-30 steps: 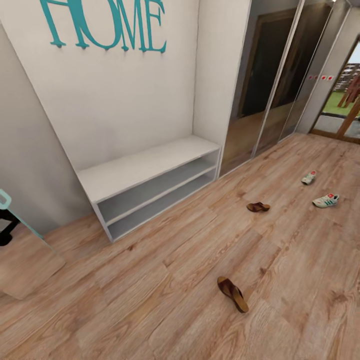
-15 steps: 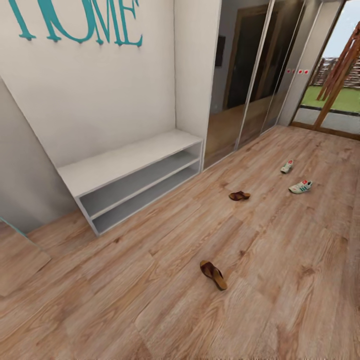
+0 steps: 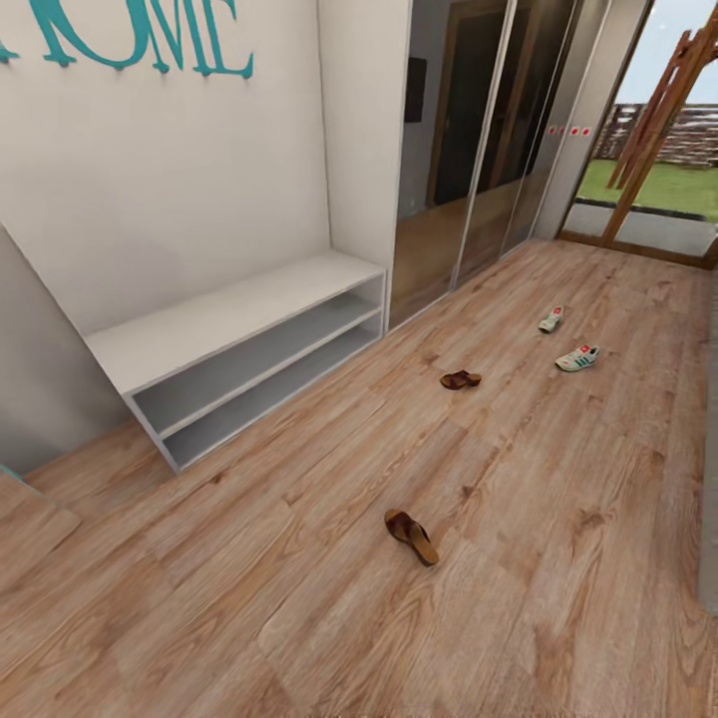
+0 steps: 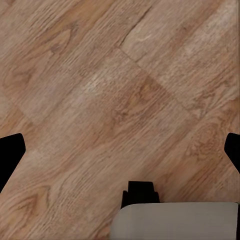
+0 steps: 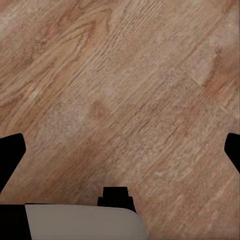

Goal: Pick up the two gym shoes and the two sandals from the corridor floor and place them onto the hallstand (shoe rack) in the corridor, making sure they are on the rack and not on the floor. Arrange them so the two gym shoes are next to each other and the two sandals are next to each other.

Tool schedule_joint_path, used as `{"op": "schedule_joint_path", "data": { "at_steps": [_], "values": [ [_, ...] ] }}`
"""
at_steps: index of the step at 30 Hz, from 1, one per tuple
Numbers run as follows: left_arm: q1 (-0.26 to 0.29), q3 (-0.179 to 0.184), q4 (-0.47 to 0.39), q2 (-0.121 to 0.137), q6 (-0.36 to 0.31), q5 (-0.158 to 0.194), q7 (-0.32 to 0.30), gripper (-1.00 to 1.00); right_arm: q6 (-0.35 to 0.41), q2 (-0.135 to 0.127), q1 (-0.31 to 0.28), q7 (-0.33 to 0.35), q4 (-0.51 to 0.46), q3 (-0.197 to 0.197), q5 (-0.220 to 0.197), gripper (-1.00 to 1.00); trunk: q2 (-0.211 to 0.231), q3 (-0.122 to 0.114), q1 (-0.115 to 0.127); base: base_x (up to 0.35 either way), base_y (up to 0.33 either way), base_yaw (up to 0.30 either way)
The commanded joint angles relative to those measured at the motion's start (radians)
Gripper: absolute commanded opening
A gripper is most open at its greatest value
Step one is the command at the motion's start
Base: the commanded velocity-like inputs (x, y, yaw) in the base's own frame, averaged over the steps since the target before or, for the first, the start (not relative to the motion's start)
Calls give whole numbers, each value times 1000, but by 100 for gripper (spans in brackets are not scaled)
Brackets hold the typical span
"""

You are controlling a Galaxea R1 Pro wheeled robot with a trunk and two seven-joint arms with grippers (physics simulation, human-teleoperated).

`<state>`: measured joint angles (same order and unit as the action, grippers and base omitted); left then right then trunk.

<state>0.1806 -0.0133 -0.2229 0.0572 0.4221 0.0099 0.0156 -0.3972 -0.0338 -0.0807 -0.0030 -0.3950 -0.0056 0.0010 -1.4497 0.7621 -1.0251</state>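
Observation:
Two dark brown sandals lie apart on the wood-plank corridor floor (image 3: 299,598): one sandal (image 3: 412,537) near the middle of the head view, the other sandal (image 3: 460,379) farther off. Beyond them, to the right, lie two white gym shoes with green stripes, one gym shoe (image 3: 577,357) nearer and the other gym shoe (image 3: 549,319) just behind it. The hallstand is in view. My left gripper (image 4: 121,152) hangs open over bare planks, its black fingertips far apart. My right gripper (image 5: 121,152) is open too, with only floor beneath it.
A plain low grey two-shelf hallstand (image 3: 229,324) stands against the white wall under teal letters (image 3: 140,35). Mirrored sliding doors (image 3: 469,150) follow on its right, then a glass door (image 3: 658,189) to a garden. A grey edge (image 3: 710,479) runs along the right border.
The camera has turned right, so hallstand, letters and shoes have all slid left in the picture and the garden door shows more. The shoes themselves lie where they were.

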Motion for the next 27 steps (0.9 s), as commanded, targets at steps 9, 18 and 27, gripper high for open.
{"op": "schedule_joint_path", "data": {
  "at_steps": [9,18,27],
  "values": [
    [0,-16,1,4,2,2,2,100,-3,0,-1,-1,1,-1,0,100,0,14,0,0,0,-112],
    [0,-85,1,4,3,2,-4,100,-3,0,-1,0,1,-1,0,100,0,28,0,0,0,-103],
    [0,-114,1,1,4,1,-13,100,-3,0,-1,0,1,-1,0,100,0,42,0,0,0,-97]
  ]
}}
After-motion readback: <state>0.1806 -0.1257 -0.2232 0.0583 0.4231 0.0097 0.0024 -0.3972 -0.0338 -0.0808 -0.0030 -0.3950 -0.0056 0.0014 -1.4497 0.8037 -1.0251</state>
